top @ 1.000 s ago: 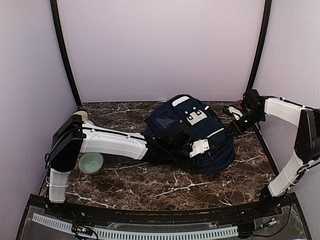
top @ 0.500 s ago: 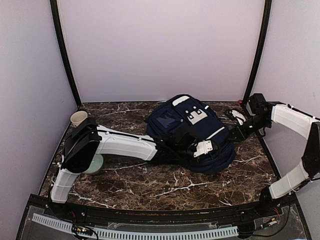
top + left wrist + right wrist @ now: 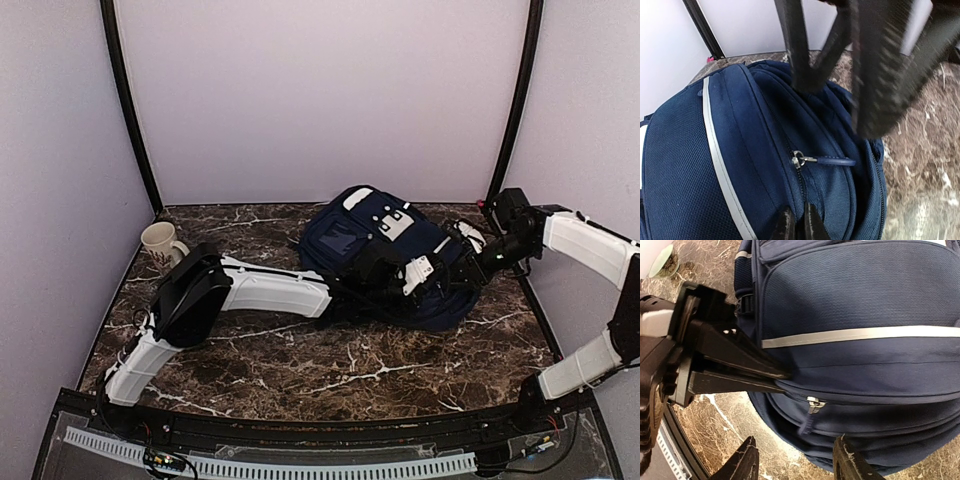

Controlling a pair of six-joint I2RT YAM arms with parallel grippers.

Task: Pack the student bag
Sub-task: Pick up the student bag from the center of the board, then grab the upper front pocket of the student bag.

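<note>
The student bag (image 3: 375, 235), a large navy-blue fabric backpack with thin white stripes and white patches, lies on its side toward the back of the dark, white-veined marble bench (image 3: 300, 370), right of centre. The left arm stretches across to it, and the left tool (image 3: 799, 227) is closed, pinching the blue fabric along the seam just beside a small metal zip pull (image 3: 801, 160). From the opposite side the right tool (image 3: 795, 438) hangs with its jaws apart near the same zip, gripping nothing. A cream ceramic mug (image 3: 160, 243) stands at the bench's far-left edge, well apart from the bag.
</note>
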